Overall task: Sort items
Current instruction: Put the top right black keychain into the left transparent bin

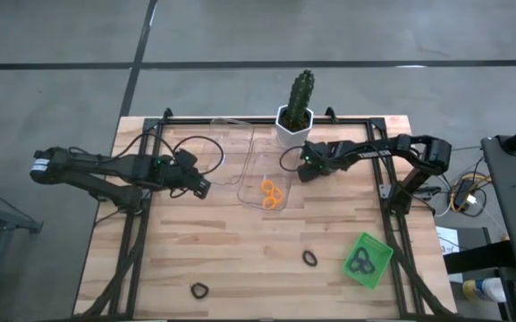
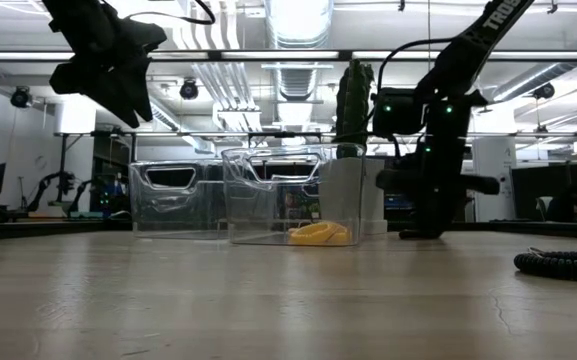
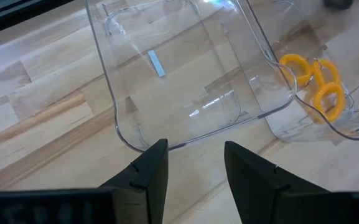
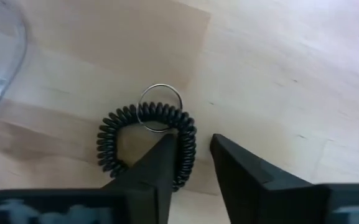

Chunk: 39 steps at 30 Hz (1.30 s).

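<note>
High view, pale plank table [image 1: 240, 259] on grey concrete floor [image 1: 240, 31], left hand [image 1: 200, 188] parted, right hand [image 1: 304, 173] straddling black loop [image 4: 143, 142].

Only one piece of lettering shows clearly. In the low view, white capital letters run along the upper link of the right arm [image 2: 496, 14] at the top right edge; they appear to read "TRO" and are cut off by the edge. A white band on the rear of the left arm [image 1: 38, 165] in the high view may carry print, but it is too small to read. No other text, numbers or signs can be read.
</note>
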{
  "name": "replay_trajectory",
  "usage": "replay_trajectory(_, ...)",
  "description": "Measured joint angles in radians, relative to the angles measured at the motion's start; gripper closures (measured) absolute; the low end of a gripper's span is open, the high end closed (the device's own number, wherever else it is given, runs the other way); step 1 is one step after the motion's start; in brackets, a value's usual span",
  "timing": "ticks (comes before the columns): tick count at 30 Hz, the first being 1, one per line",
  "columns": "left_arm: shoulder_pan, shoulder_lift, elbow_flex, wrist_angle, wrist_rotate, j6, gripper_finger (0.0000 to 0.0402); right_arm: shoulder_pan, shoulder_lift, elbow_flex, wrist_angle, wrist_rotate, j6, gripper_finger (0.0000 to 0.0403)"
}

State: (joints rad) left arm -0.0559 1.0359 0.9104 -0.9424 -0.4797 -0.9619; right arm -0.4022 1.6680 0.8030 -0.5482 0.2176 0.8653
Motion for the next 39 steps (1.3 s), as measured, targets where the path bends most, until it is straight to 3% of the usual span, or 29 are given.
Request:
replay_trajectory(10, 0.0, 0.0, 0.0, 0.0, 0.012, 0.0, 0.0252, 0.021, -0.002, 0.0, -0.06, 0.006, -0.003, 0.0384)
replay_trajectory(17, 0.0, 0.0, 0.0, 0.0, 0.014, -0.001, 0.0252, 0.026, -0.071, 0.018, -0.163, -0.057, -0.011, 0.0388)
replay_trajectory(24, 0.0, 0.0, 0.0, 0.001, 0.013, -0.002, 0.0252, 0.044, -0.263, 0.099, -0.287, -0.1, -0.032, 0.0389)
replay_trajectory(28, 0.0, 0.0, 0.0, 0.027, 0.013, 0.0, 0.0252, 0.075, -0.408, 0.148, -0.226, -0.15, -0.057, 0.0389)
replay_trajectory(33, 0.0, 0.0, 0.001, 0.123, 0.011, 0.032, 0.0252, 0.146, -0.514, 0.197, -0.002, -0.148, -0.087, 0.039)
replay_trajectory(39, 0.0, 0.0, 0.001, 0.294, 0.011, 0.089, 0.0252, 0.235, -0.474, 0.276, 0.144, -0.052, -0.198, 0.039)
